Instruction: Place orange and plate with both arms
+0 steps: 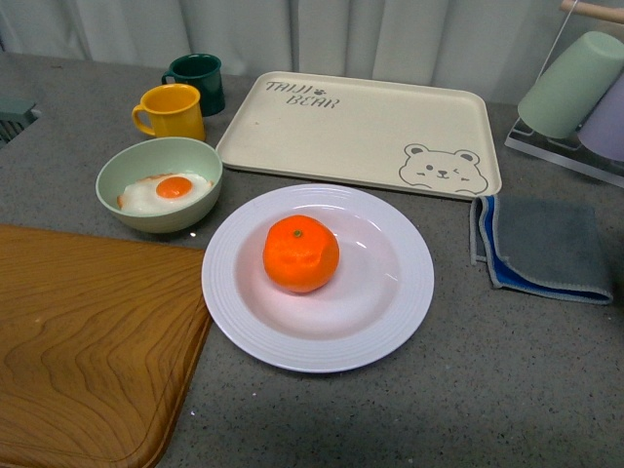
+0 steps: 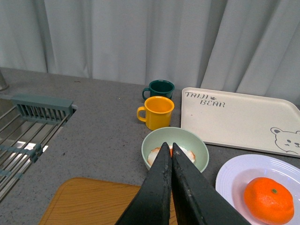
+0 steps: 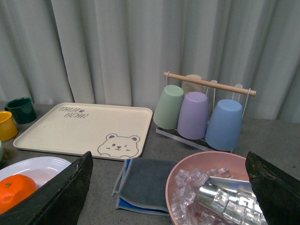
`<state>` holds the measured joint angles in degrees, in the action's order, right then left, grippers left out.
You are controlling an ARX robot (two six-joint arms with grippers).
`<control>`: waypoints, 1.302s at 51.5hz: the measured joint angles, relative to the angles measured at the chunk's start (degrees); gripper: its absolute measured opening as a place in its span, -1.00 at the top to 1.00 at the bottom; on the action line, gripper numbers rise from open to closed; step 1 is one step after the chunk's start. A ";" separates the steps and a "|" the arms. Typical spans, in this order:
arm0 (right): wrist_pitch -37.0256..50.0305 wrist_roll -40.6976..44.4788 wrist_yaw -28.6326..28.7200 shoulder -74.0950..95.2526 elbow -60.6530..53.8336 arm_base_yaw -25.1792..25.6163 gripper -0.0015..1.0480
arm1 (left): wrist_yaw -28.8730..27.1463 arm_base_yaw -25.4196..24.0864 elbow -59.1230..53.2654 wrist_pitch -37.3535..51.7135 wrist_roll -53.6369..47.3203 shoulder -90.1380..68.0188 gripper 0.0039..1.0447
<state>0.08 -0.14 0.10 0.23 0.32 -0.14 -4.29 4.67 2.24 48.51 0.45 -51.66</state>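
The orange (image 1: 300,253) sits in the middle of the white ridged plate (image 1: 390,322) on the grey counter, in front of the bear tray. Neither arm shows in the front view. In the left wrist view the left gripper (image 2: 168,146) is shut and empty, its tips held above the green bowl, with the orange (image 2: 268,200) and plate (image 2: 239,171) off to one side. In the right wrist view the right gripper (image 3: 169,159) is open wide and empty, above a grey cloth and a pink bowl; the orange (image 3: 15,192) and plate (image 3: 33,168) lie beside one finger.
A cream bear tray (image 1: 361,132), a pale green bowl with a fried egg (image 1: 159,185), a yellow mug (image 1: 172,112) and a dark green mug (image 1: 198,81) stand behind the plate. A wooden board (image 1: 88,351) lies front left. A grey cloth (image 1: 542,247), cup rack (image 3: 201,110) and pink bowl of ice (image 3: 211,187) are right.
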 joint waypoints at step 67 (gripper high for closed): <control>0.00 0.00 -0.02 0.00 0.00 0.00 -0.82 | 4.26 -4.52 -1.07 -36.79 -0.02 40.17 0.93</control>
<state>0.08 -0.14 0.08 0.23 0.32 -0.14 -0.03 0.14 1.17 11.73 0.43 -11.49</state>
